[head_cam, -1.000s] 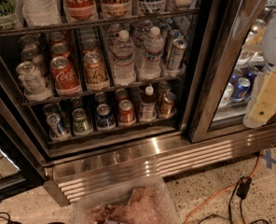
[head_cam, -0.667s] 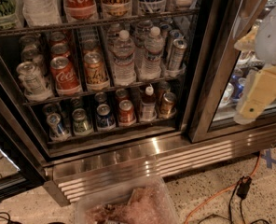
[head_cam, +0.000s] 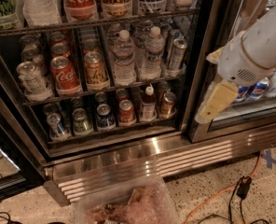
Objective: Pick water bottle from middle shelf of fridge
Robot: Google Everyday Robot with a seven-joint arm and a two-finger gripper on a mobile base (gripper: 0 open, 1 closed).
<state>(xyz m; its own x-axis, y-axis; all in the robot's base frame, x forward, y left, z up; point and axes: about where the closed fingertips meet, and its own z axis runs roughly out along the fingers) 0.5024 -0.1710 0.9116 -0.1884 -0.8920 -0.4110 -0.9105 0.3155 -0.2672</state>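
Two clear ribbed water bottles with white caps stand side by side on the middle shelf (head_cam: 105, 88) of the open fridge (head_cam: 152, 157), one on the left (head_cam: 124, 59) and one on the right (head_cam: 153, 54). A slim silver can (head_cam: 176, 55) stands just right of them. My gripper (head_cam: 213, 107), with pale yellow fingers on a white arm (head_cam: 254, 50), hangs in front of the dark door post, to the right of the bottles and outside the shelf. It touches nothing.
Coke and other cans (head_cam: 63, 73) fill the left of the middle shelf. The lower shelf holds cans and a small white-capped bottle (head_cam: 148, 102). The dark door post (head_cam: 198, 55) and a closed glass door (head_cam: 254, 101) stand at right. A plastic bin (head_cam: 128, 204) and an orange cable (head_cam: 212, 200) lie on the floor.
My arm and gripper have moved left and further into view, toward the door post. The bottles and cans have not moved.
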